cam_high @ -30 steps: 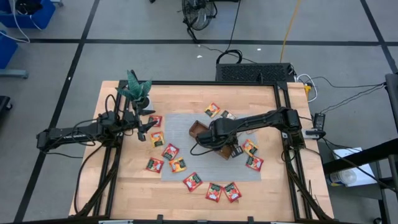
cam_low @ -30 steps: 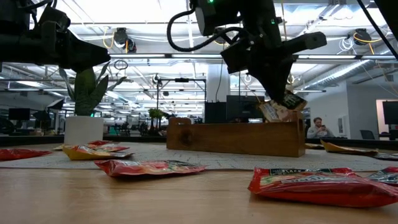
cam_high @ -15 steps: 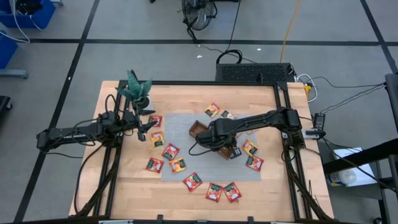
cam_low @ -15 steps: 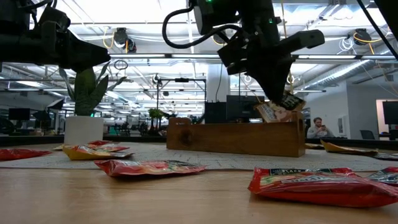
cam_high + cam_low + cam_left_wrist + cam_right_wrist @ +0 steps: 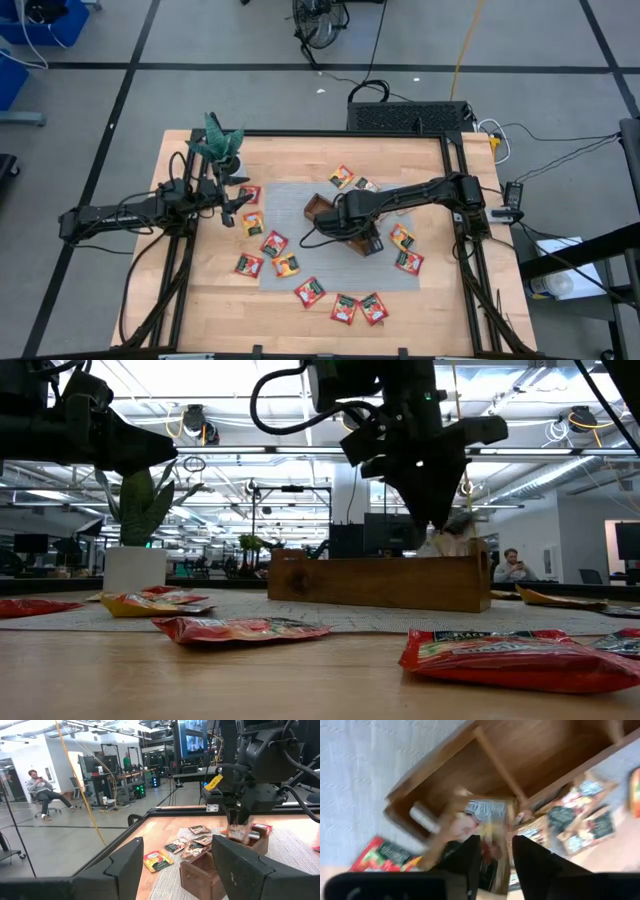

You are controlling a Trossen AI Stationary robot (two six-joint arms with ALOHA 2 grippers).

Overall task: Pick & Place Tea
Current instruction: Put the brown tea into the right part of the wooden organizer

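Observation:
My right gripper [image 5: 438,520] points down, open, over one end of the brown wooden tray [image 5: 380,582]. A pale sachet of tea [image 5: 480,815] sits just below its fingertips in a tray compartment. The sachet's top [image 5: 450,542] shows above the tray rim. Several red and orange tea sachets [image 5: 274,243] lie flat on the grey mat and wood around the tray [image 5: 322,206]. My left gripper [image 5: 243,207] waits open and level at the table's left, beside the plant, with nothing between its fingers [image 5: 125,865].
A potted plant [image 5: 222,150] stands at the far left corner of the table. A grey mat [image 5: 300,215] covers the table's middle. Red sachets [image 5: 240,628] lie close to the near edge. People sit in the room beyond [image 5: 512,565].
My right gripper has stayed over the tray, rolled a little and let go of the pale sachet. The sachet, held above the rim before, has dropped into the compartment, with only its top showing above the rim.

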